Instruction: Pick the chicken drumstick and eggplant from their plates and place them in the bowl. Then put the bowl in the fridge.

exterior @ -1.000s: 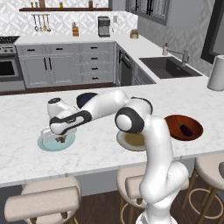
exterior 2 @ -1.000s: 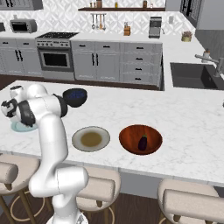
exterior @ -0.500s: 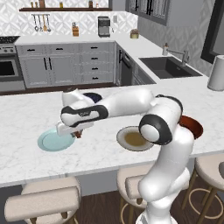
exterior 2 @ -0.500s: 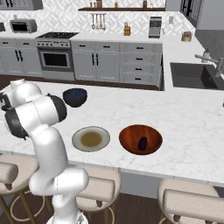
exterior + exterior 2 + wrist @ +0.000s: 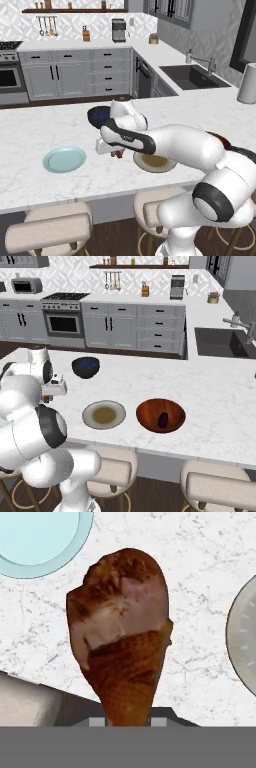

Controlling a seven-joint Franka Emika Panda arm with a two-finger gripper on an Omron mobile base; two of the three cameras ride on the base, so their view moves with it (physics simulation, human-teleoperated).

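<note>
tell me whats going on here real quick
The robot arm has the chicken drumstick pinched in its gripper, lifted above the marble counter between the bare pale blue plate and the beige plate. The eggplant already lies in the reddish-brown bowl, so the drumstick looks headed there next.

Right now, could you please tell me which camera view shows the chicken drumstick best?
The hand view: the chicken drumstick stands large at its centre, meaty end up, clamped in the pincer above the marble counter. The left base view gives just a small brown bit under the hand. In the right base view I cannot make it out.
</note>
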